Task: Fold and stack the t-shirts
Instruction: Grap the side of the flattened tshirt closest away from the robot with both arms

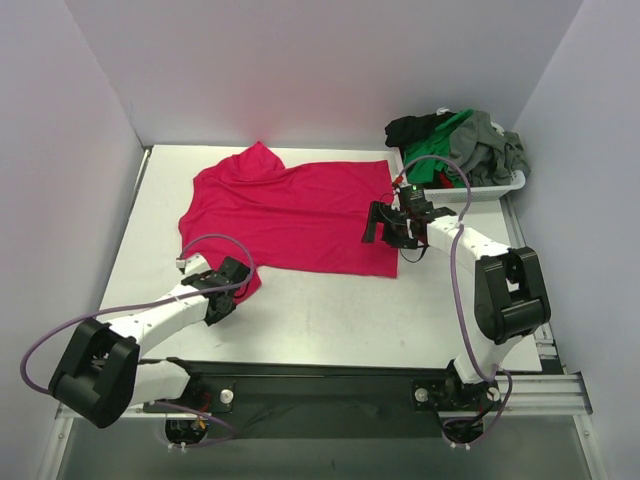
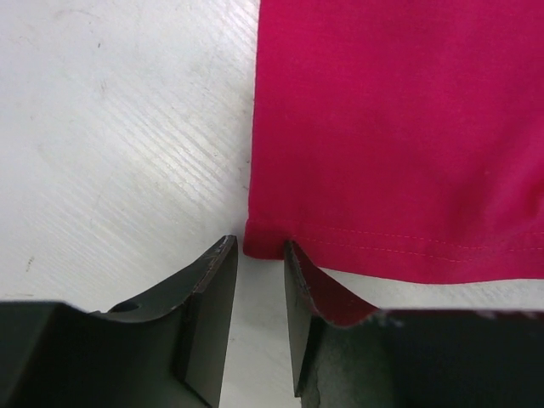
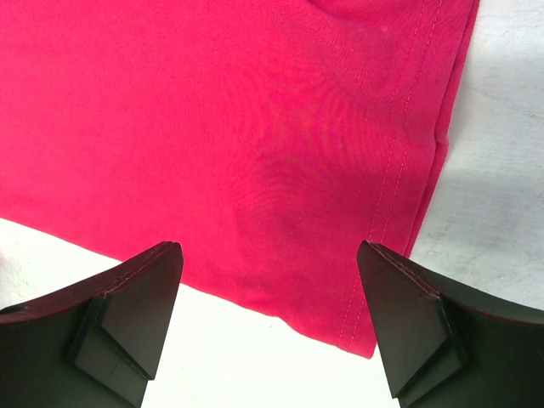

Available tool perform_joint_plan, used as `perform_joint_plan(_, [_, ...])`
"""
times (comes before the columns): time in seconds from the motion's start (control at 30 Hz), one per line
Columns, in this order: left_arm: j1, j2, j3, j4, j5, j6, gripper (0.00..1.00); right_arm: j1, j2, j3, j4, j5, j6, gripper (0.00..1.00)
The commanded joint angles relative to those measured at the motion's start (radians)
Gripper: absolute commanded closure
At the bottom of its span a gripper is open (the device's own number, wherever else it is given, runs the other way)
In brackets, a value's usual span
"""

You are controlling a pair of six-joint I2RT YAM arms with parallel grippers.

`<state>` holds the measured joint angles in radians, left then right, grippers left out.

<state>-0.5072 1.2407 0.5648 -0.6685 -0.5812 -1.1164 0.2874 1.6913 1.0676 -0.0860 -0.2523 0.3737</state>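
**Bench inspection: crimson shirt flat, both sets of fingers unloaded**

The crimson-red t-shirt [image 1: 290, 215] lies spread flat on the white bench [image 1: 330, 310], across the middle and toward the far side, with one part folded up to a peak at the far left. Its near-left corner reaches toward the left arm.

The left gripper [image 2: 261, 246] is low at that near-left corner. Its fingers [image 2: 212, 289] are drawn close together with a narrow gap between them, and bare bench shows in the gap. The hemmed corner sits right at the tips. No cloth is seen pinched between them. A red patch shows on the inner face of one finger; whether that is cloth or reflection cannot be told.

The right gripper [image 3: 270, 248] hangs over the shirt's right edge, fingers spread wide and released, the stitched hem below and between them.

A white basket [image 1: 500, 187] stands at the far right corner of the bench. It holds a green shirt [image 1: 432, 160], a grey shirt [image 1: 485, 145] and a black shirt [image 1: 410, 130], heaped unfolded.
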Motion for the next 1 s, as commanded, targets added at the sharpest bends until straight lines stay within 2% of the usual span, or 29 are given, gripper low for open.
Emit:
perform_joint_plan(0.0, [0.012,-0.004,-0.026,0.040,0.037,0.001,0.62,-0.008,-0.012,-0.008,0.002,-0.013,0.007,0.13])
perform_joint_plan(0.1, [0.024,-0.012,-0.042,0.046,0.044,-0.003,0.69,-0.010,-0.019,-0.012,0.002,-0.013,0.007,0.13])
perform_joint_plan(0.23, [0.038,-0.046,-0.060,0.060,0.046,0.010,0.86,-0.010,-0.033,-0.021,0.002,-0.013,0.011,0.13])
perform_joint_plan(0.5, [0.064,-0.127,-0.108,0.161,0.104,0.096,0.99,0.001,-0.076,-0.096,-0.021,0.042,0.036,0.20])
perform_joint_plan(0.87, [0.095,-0.211,-0.105,0.181,0.110,0.254,1.00,0.029,-0.179,-0.230,-0.063,0.180,0.087,0.28])
perform_joint_plan(0.97, [0.098,-0.225,-0.105,0.182,0.110,0.270,1.00,0.030,-0.170,-0.235,-0.072,0.194,0.091,0.36])
